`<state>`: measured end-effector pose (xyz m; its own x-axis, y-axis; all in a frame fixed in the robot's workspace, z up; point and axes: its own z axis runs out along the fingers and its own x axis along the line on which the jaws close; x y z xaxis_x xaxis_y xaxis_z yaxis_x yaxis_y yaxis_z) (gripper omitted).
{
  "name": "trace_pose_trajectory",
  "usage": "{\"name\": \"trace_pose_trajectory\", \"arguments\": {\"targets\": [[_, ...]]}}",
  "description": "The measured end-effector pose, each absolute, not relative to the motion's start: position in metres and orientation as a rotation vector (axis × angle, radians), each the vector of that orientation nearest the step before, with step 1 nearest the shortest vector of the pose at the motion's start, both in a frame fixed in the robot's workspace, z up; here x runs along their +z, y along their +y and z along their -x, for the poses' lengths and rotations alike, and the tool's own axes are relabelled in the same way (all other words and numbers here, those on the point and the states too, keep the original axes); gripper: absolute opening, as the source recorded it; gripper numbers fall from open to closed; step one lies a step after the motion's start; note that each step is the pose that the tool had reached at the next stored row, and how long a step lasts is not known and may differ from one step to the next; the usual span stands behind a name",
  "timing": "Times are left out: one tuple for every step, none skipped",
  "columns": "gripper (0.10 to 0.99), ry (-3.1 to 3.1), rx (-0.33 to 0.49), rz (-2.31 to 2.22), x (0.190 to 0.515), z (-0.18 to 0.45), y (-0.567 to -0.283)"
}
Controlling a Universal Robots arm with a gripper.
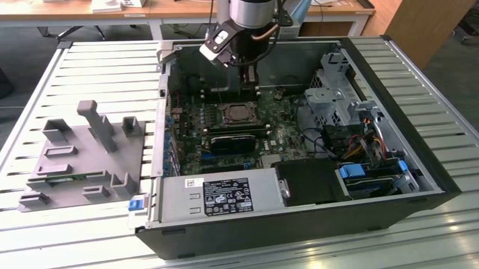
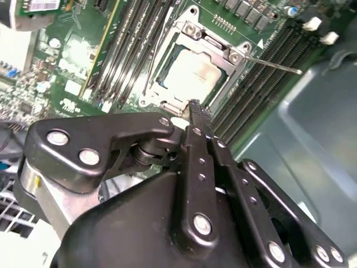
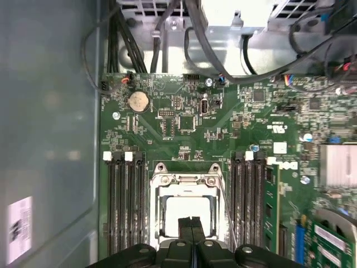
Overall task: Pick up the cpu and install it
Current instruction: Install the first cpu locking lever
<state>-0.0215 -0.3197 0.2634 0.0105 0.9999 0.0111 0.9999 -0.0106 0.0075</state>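
Silver-grey metal catches the light at the middle of the motherboard (image 1: 224,129): the cpu (image 2: 192,75) lies flat inside its socket (image 3: 187,215), framed by the metal retention bracket, which seems to stand unlatched, its thin lever (image 2: 273,66) sticking out over the memory slots. From where I stand, the chip looks seated already, so the placing part of the job appears done, though whether it is fully home I cannot judge. One arm hangs over the open computer case (image 1: 419,162), which lies on its side on the slatted bench (image 1: 90,61), presumably so the board faces up for a straight drop from above. The pincer (image 2: 194,109) hovers just above the near edge of the socket in the second wrist view, its two black fingers (image 3: 192,226) pressed together with nothing between them; it is clenched and empty, its tip over the cpu in the first wrist view. Memory slots flank the socket in two banks, four on one side by my count, the other bank harder to count. To the exterior view's left of the case sits one grey plastic fixture (image 1: 82,157) with several upright posts and pockets, likely the holder parts wait in; whether any pocket is occupied I cannot tell. One black heatsink-like block (image 1: 235,143) sits just near of the socket.
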Motion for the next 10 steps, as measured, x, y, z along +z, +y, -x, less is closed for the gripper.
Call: {"name": "trace_pose_trajectory", "arguments": {"targets": [[0.106, -2.208, -0.021, 2.231, 0.2667, 0.0215, -0.3197], [0.106, -2.208, -0.02, 2.231, 0.2686, 0.0216, -0.3197], [0.106, -2.211, -0.021, 2.229, 0.2686, 0.0218, -0.3197], [0.106, -2.225, -0.021, 2.215, 0.2686, 0.0217, -0.3197], [0.106, -2.244, -0.021, 2.195, 0.2686, 0.0218, -0.3197], [0.106, -2.265, -0.021, 2.174, 0.2686, 0.0218, -0.3197], [0.106, -2.283, -0.021, 2.154, 0.2685, 0.0218, -0.3197], [0.106, -2.303, -0.021, 2.133, 0.2684, 0.0218, -0.3197], [0.106, -2.323, -0.021, 2.11, 0.2683, 0.0218, -0.3197], [0.106, -2.342, -0.021, 2.089, 0.2682, 0.0218, -0.3197]]}}
